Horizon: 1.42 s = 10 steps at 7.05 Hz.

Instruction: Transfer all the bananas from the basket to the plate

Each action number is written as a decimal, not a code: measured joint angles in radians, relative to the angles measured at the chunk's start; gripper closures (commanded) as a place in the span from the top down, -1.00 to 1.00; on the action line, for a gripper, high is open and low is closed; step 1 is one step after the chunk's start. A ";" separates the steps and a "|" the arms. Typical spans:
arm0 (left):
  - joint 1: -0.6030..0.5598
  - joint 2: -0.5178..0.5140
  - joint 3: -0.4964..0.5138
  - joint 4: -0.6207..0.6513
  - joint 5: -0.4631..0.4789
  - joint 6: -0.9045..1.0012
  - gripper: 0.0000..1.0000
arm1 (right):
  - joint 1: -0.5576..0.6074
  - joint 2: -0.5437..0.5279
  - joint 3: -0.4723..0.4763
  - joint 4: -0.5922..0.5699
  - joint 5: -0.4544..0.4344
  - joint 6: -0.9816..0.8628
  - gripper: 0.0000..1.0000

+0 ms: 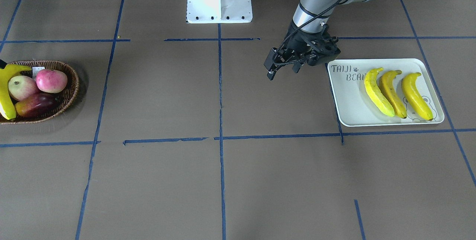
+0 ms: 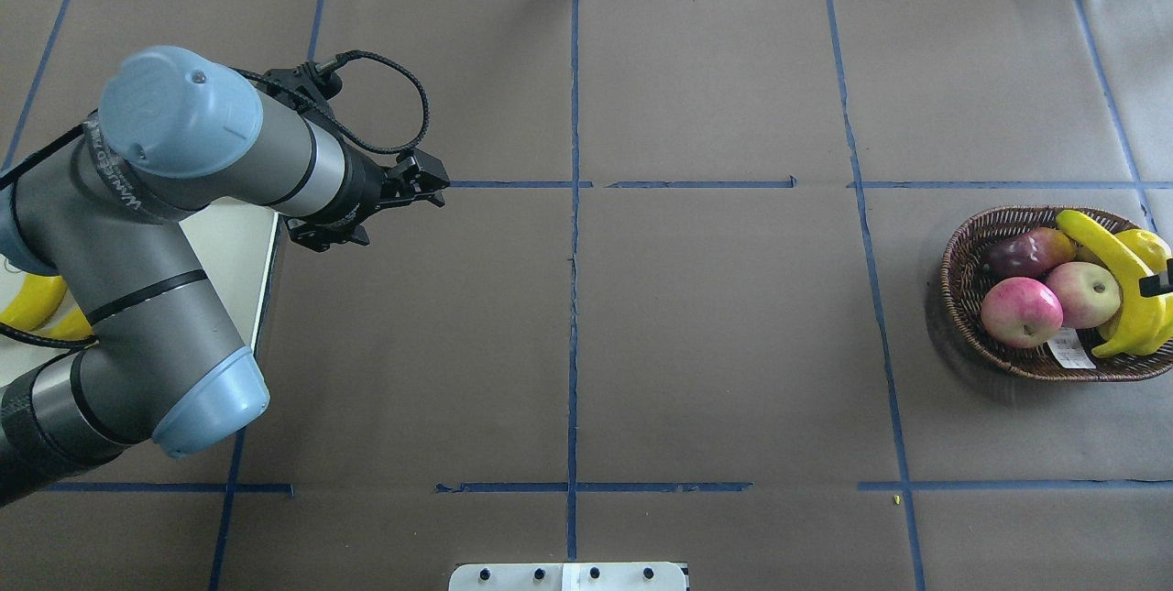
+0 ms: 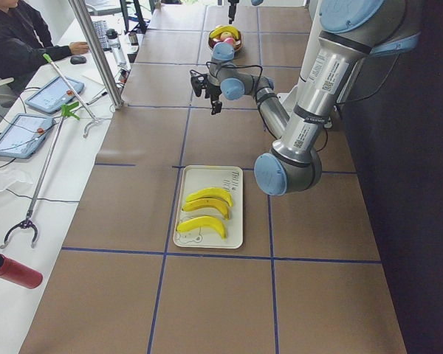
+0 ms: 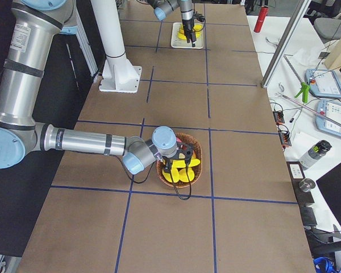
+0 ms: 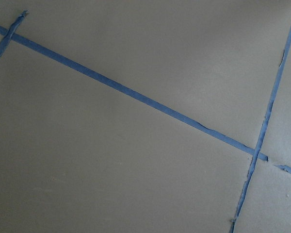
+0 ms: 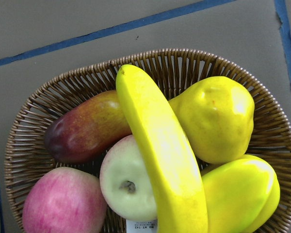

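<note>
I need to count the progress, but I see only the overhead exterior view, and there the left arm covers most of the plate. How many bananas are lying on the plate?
Observer: Three bananas lie side by side on the plate, as the front-facing camera shows.
Operator: Thank you. The right arm is cut off at my edge. Where is its gripper?
Observer: In the exterior right view the right gripper is low over the basket, at the fourth banana. It is open.
Operator: Which fruit lies next to that banana on the far side from the apples?
Observer: The right wrist camera shows a yellow pear right beside it.
</note>
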 measured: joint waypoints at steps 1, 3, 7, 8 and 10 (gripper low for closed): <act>0.000 0.000 0.000 0.000 0.000 0.000 1.00 | -0.017 0.009 -0.009 0.001 -0.001 0.003 1.00; 0.000 0.000 0.000 0.001 0.000 0.000 1.00 | -0.028 0.016 -0.027 0.001 -0.002 0.004 1.00; 0.000 0.000 0.000 0.001 0.000 0.000 1.00 | -0.038 0.027 -0.056 0.001 -0.002 0.004 -0.50; 0.000 0.001 0.000 0.001 0.001 0.000 1.00 | -0.041 0.033 -0.057 0.001 -0.002 0.004 -0.87; 0.001 0.002 0.000 0.001 0.002 0.000 1.00 | -0.042 0.045 -0.057 -0.001 0.000 0.000 -0.97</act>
